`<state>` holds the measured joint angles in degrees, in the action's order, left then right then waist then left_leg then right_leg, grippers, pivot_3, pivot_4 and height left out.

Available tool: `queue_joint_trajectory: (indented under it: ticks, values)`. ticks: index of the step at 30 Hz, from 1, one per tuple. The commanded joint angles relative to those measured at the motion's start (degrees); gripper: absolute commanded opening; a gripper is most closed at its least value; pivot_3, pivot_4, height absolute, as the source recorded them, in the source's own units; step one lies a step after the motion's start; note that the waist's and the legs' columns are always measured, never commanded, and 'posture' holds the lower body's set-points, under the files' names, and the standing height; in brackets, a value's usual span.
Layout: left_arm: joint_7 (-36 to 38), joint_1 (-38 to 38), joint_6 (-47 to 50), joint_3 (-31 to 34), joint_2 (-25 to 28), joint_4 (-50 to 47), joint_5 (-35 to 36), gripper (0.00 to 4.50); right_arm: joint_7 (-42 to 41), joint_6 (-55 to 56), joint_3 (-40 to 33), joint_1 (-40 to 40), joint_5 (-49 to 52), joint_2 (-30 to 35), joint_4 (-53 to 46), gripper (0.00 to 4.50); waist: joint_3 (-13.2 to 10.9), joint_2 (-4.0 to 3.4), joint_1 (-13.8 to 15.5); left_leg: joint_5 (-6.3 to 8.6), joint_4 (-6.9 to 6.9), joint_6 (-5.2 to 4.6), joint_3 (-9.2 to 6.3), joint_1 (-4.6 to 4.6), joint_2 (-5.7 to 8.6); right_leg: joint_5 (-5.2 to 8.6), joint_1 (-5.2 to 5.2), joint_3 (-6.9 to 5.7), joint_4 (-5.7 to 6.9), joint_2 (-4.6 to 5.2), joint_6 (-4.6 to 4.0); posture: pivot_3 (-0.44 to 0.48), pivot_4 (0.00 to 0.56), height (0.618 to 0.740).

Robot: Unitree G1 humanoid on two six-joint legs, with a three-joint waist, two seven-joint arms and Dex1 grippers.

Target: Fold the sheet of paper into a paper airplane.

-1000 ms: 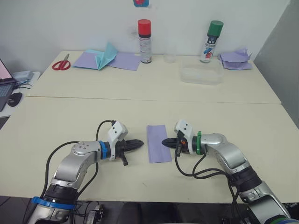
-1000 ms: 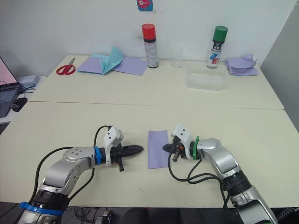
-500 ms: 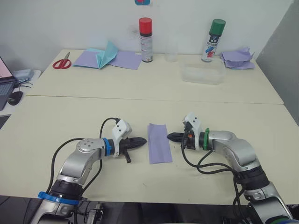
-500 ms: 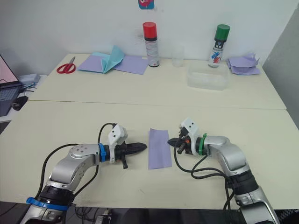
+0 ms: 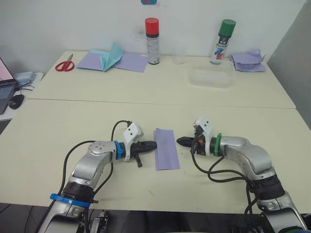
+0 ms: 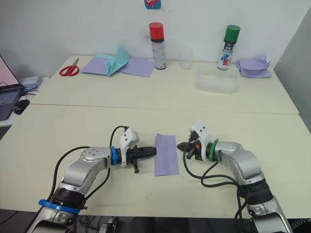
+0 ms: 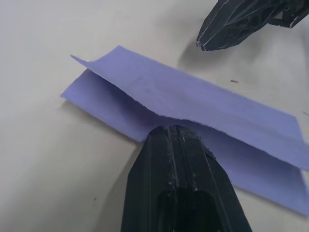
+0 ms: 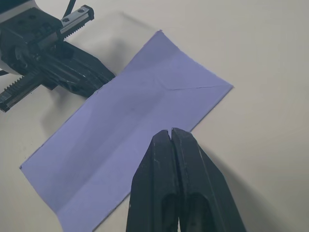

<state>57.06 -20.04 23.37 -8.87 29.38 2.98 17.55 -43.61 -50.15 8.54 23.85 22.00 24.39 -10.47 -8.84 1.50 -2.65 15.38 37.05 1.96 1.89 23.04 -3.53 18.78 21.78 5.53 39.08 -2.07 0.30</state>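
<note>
The lavender sheet of paper (image 5: 165,148) lies flat on the near table, folded in half into a narrow strip. My left gripper (image 5: 154,144) is shut, and its tip touches the strip's left edge. In the left wrist view the upper layer (image 7: 193,96) lifts slightly just past that tip (image 7: 171,130). My right gripper (image 5: 178,141) is also shut and holds nothing. It points at the strip's right edge from just beside it, as the right wrist view shows (image 8: 171,131). No paper airplane shape is formed.
Along the far table stand a red-capped spray can (image 5: 152,34), a green-capped spray can (image 5: 223,35), a clear cup (image 5: 178,57) and a clear plastic container (image 5: 210,77). Scissors (image 5: 63,64), a pale-blue paper shape (image 5: 111,59) and a heap of lavender papers (image 5: 247,60) lie there too.
My left gripper has slid right until its tip meets the paper's left edge. My right gripper has drawn back to the right, off the paper's right edge.
</note>
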Motion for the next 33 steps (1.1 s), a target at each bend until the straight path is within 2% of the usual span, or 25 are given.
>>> queue_joint_trajectory:
  ticks: [1, 9, 10, 12, 14, 20, 22, 23, 26, 33]
  values:
    - [0.8, -1.2, -0.6, -0.2, -0.4, -0.8, 0.2, 0.00, 0.1, -0.6, -1.8, -0.5, 2.0, 0.9, -3.6, 0.04, 0.0, 0.00, 0.0, 0.00, 0.00, 0.00, 0.00, 0.00, 0.00, 0.00, 0.00, 0.00, 0.00, 0.00, 0.00, 0.000, 0.150, 0.740]
    - [1.6, -3.3, -0.8, -0.8, -1.1, -0.7, 0.0, 0.00, 1.2, -3.4, -3.3, -2.0, 4.0, 3.0, -6.8, 0.04, 0.0, 0.00, 0.1, 0.00, 0.00, 0.01, -0.02, 0.00, 0.02, 0.00, -0.01, 0.00, 0.02, 0.00, 0.00, 0.000, 0.150, 0.740]
    - [1.6, -3.5, -0.8, -1.0, -1.4, -0.7, 0.0, 0.00, 1.5, -3.9, -3.5, -2.0, 4.2, 3.1, -7.1, 0.21, 0.0, -0.01, 0.1, -0.01, 0.01, 0.01, -0.01, 0.00, 0.02, 0.00, -0.01, 0.00, 0.02, 0.00, 0.00, 0.000, 0.150, 0.740]
    - [1.4, -3.8, -0.7, -1.3, -2.0, -0.9, 0.0, 0.00, 1.8, -5.5, -4.1, -2.2, 5.2, 3.5, -8.3, 0.66, 0.0, -0.01, 0.2, -0.01, 0.01, 0.01, 0.00, 0.00, 0.03, 0.00, -0.01, 0.02, 0.02, -0.01, 0.00, 0.000, 0.150, 0.740]
    - [1.4, -3.9, -0.7, -1.5, -2.6, -1.0, -0.1, 0.00, 2.2, -7.5, -4.6, -2.4, 6.5, 3.8, -9.7, 1.33, 0.0, -0.01, 0.2, -0.01, 0.02, 0.01, 0.00, 0.00, 0.03, 0.00, -0.01, 0.01, 0.02, -0.01, 0.00, 0.000, 0.150, 0.740]
    - [1.2, -4.7, -0.6, -2.2, -3.7, -1.1, -0.1, 0.00, 7.3, -20.5, -9.9, -0.1, 13.3, 1.2, -13.3, 3.58, 0.0, -0.01, 0.2, -0.02, 0.01, 0.03, -0.03, 0.00, 0.01, 0.00, -0.01, 0.01, 0.06, -0.02, 0.00, 0.000, 0.150, 0.740]
    - [1.2, -4.8, -0.7, -2.5, -4.0, -1.1, -0.1, 0.00, 11.5, -27.6, -13.3, 1.4, 14.8, -2.0, -13.6, 4.35, 0.0, -0.01, 0.2, -0.02, 0.02, 0.03, -0.02, 0.00, 0.01, 0.00, -0.01, 0.01, 0.06, -0.02, 0.00, 0.000, 0.150, 0.740]
    - [1.3, -4.9, -0.7, -2.6, -4.1, -1.0, -0.1, 0.00, 13.3, -31.8, -15.5, 2.5, 15.6, -4.4, -13.4, 4.47, 0.0, -0.01, 0.2, -0.03, 0.03, 0.04, -0.02, 0.00, 0.01, 0.00, -0.01, 0.01, 0.07, -0.02, 0.00, 0.000, 0.150, 0.740]
    - [1.4, -5.0, -0.8, -2.8, -4.6, -0.9, -0.3, 0.00, 17.7, -41.0, -21.4, 5.1, 17.0, -11.4, -13.0, 4.47, 0.0, -0.01, 0.2, -0.05, 0.03, 0.08, -0.03, -0.02, 0.01, 0.00, 0.00, 0.02, 0.17, -0.02, 0.00, 0.000, 0.150, 0.740]
    - [1.4, -5.0, -0.9, -3.5, -5.6, -0.9, -0.7, 0.00, 28.6, -42.4, -25.2, 6.8, 21.6, -18.9, -8.9, 4.47, 0.0, -0.01, 0.3, -0.07, 0.03, 0.12, -0.06, 0.05, 0.12, 0.00, 0.35, 0.09, 0.85, -0.02, -0.01, 0.000, 0.150, 0.740]
